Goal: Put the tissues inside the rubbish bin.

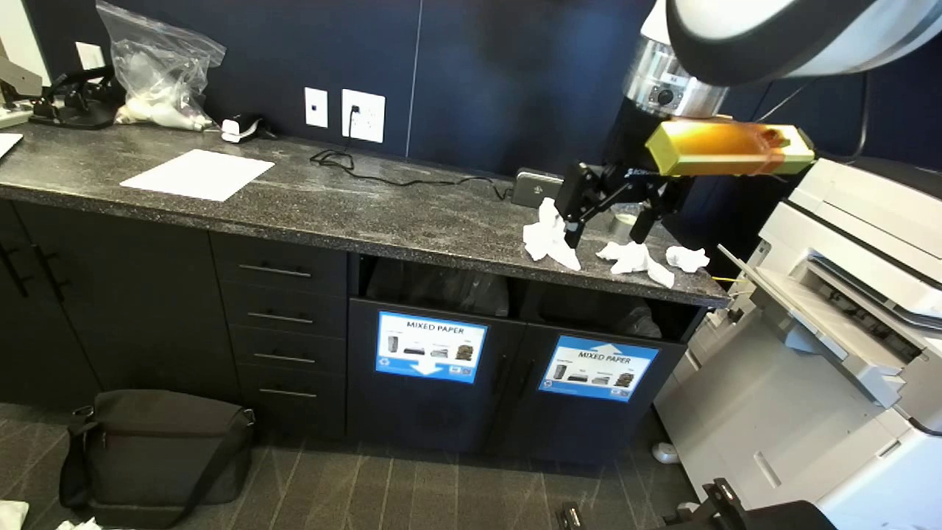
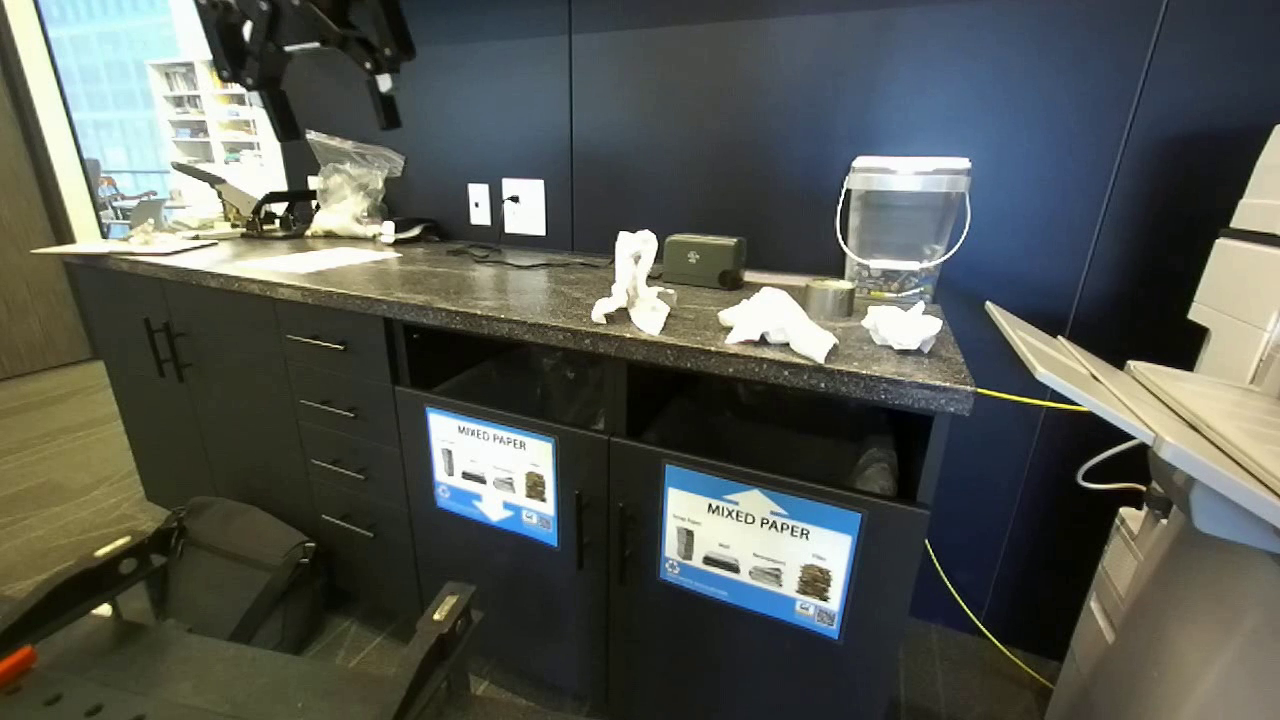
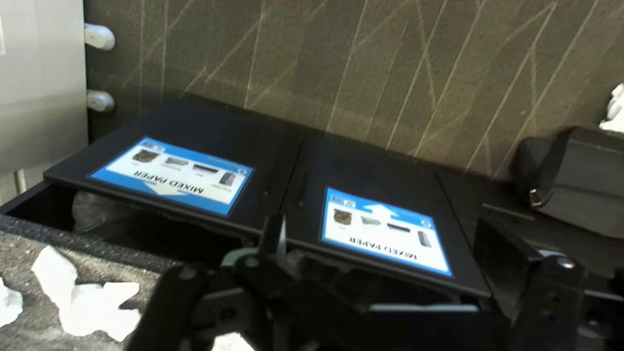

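Aloft, a black two-fingered gripper (image 2: pixel 338 128) hangs clear of the speckled dark-grey countertop (image 2: pixel 480 287), its jaws spread wide with nothing between them. Outward from it, near the front edge of that surface, lie, apart from one another, a tall, peaked, crumpled white paper tissue (image 2: pixel 634 280), a broad, slumped white tissue (image 2: pixel 775 318) and, nearest the counter's end, a small, balled white tissue (image 2: pixel 902 326). All three should prove very light, soft and dry, unlikely to slip but easily flattened or torn. The upright peak of the tall tissue probably offers the simplest hold; the two lower ones likely call for a light pinch across the middle, with the grip brought low to the countertop. Behind the balled tissue, before the dark blue wall (image 2: pixel 700 130), stands the white-rimmed, pale grey, see-through rubbish bin (image 2: pixel 905 218); near it sits a squat silver-grey roll (image 2: pixel 830 299), apparently tape.
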Available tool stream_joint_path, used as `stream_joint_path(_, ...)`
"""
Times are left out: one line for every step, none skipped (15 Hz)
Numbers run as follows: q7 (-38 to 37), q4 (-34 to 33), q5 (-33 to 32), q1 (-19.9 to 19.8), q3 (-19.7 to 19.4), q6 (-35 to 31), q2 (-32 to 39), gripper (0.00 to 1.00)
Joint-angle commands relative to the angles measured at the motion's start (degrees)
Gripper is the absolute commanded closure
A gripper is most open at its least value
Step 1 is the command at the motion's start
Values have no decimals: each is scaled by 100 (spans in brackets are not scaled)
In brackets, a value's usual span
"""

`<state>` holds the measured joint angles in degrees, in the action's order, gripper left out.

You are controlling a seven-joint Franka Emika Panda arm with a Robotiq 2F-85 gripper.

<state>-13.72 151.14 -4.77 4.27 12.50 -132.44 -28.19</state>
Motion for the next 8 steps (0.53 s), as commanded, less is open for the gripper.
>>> stream_joint_path(-466,-129,-765,-624,21,-1204,724,0)
stream_joint_path(-596,-234,-1038,-852,13,-1506,993,0)
stream_joint_path(-732,-343,-1307,-1063,1,-1776,1250,0)
stream_joint_path(-816,-499,-1561,-1255,-34,-1998,1559,0)
stream_joint_path(-941,-659,-1851,-1439,-59,-2196,1839,0)
stream_joint_path(-994,-901,-2119,-1611,-166,-2400,2253,0)
stream_joint_path(-1112,-1119,-2375,-1704,-263,-2532,2583,0)
stream_joint_path(-1119,-1390,-2529,-1701,-425,-2585,2915,0)
